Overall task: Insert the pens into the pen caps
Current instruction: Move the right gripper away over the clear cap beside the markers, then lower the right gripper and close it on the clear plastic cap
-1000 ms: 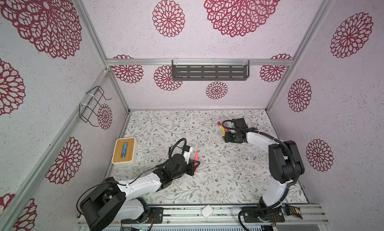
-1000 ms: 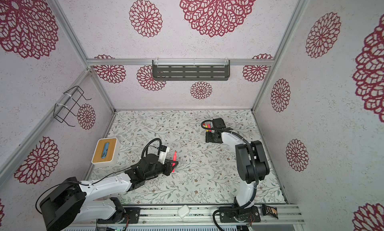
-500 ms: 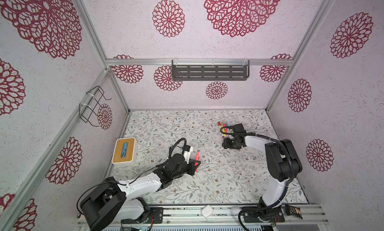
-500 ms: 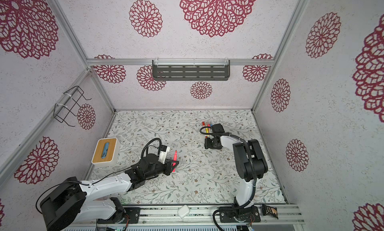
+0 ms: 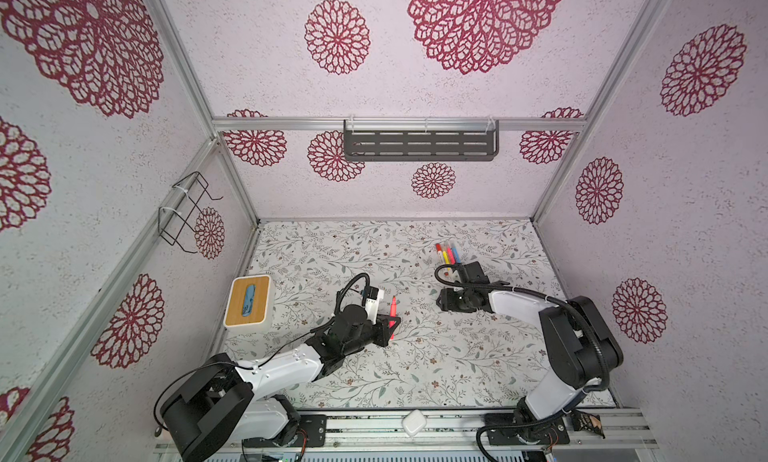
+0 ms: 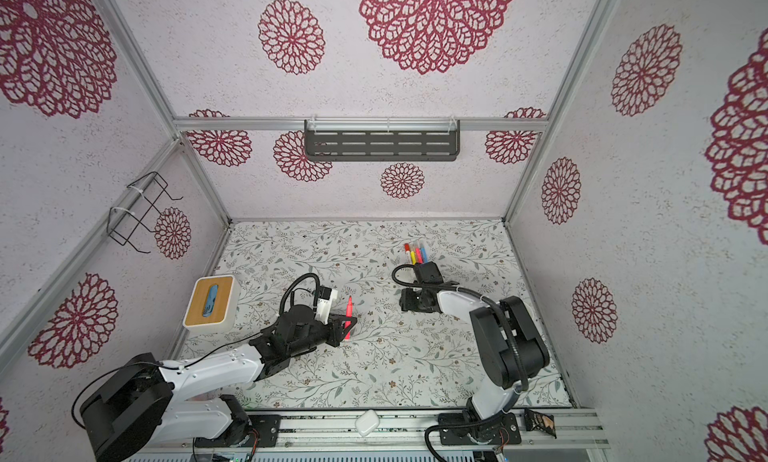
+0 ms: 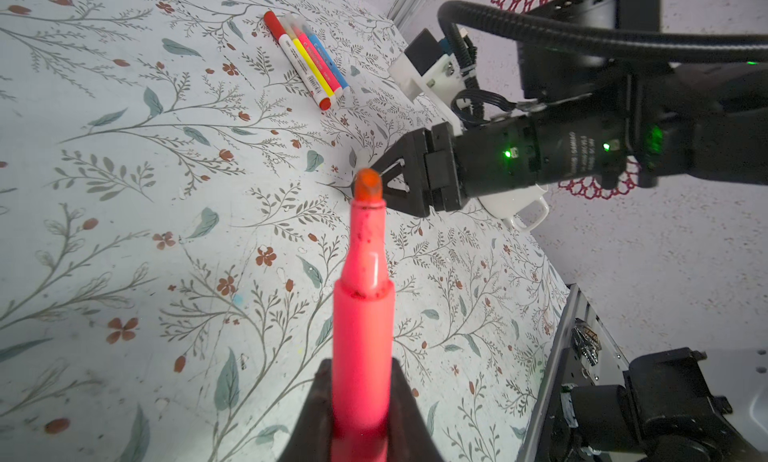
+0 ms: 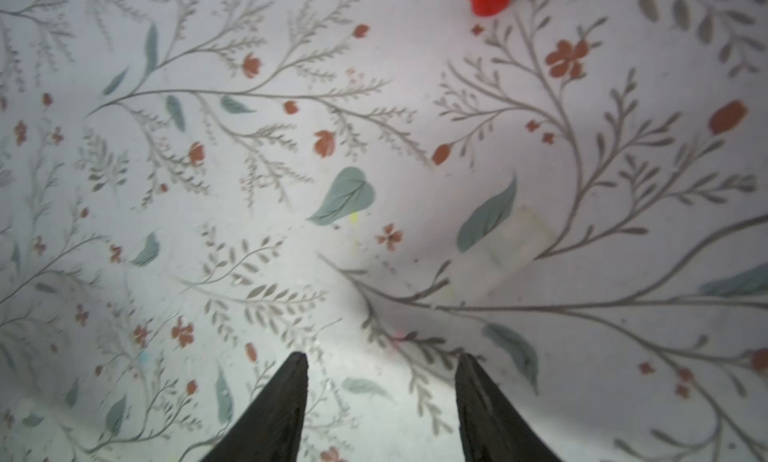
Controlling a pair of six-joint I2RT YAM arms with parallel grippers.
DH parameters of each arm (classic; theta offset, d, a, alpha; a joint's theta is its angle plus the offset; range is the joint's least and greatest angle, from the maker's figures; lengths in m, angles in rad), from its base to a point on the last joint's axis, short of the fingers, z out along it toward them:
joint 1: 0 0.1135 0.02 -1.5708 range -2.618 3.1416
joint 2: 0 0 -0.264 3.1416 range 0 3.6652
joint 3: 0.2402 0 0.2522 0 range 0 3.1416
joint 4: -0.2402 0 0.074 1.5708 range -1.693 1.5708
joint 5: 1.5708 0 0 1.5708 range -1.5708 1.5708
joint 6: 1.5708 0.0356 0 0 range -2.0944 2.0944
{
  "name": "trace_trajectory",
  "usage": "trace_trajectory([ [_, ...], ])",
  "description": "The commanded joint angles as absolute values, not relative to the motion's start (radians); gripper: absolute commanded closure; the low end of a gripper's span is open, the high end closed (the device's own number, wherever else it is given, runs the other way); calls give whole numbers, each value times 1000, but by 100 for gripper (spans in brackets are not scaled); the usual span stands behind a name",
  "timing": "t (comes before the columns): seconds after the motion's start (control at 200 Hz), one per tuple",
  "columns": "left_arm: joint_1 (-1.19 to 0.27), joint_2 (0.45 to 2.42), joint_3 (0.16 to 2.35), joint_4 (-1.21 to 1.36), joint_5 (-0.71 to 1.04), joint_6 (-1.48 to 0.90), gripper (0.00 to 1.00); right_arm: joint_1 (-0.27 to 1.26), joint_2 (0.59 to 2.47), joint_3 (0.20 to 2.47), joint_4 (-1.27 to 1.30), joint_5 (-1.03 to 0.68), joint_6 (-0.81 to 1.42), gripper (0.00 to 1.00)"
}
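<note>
The pink-red plastic marker pen point(image 7: 363, 314) had no cap on, and its orange felt tip pointed toward the far wall. The left gripper point(image 7: 360, 366) was closed tightly on its lower body and held it above the flower-printed mat point(image 5: 415, 368), a little left of the middle in both top views. The pale translucent plastic cap point(image 8: 513, 248) lay flat on the mat, ahead of the right gripper point(image 8: 382, 360) and off to one side of the gap. That gripper had its two black fingers point(image 8: 286, 397) about half apart with nothing between them. In a top view I saw it low over the mat, to the right of the held pen and apart from it. Behind it, four capped marker pens point(image 5: 446, 252) lay side by side and touching: white with red, yellow, pink, blue. At the mat's left edge stood a white box with a wooden lid point(image 5: 249, 300)
</note>
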State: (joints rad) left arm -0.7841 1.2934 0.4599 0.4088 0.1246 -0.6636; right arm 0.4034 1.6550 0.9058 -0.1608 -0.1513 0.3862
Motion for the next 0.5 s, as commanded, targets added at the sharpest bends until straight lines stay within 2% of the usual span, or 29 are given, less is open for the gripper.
trace_trajectory([
  [0.0,-775,1307,492,451,140,-667,100,406,1589,947,-166,-74,415,40],
  [0.495,-775,1211,443,414,122,-690,100,357,1831,1227,-327,-85,247,39],
])
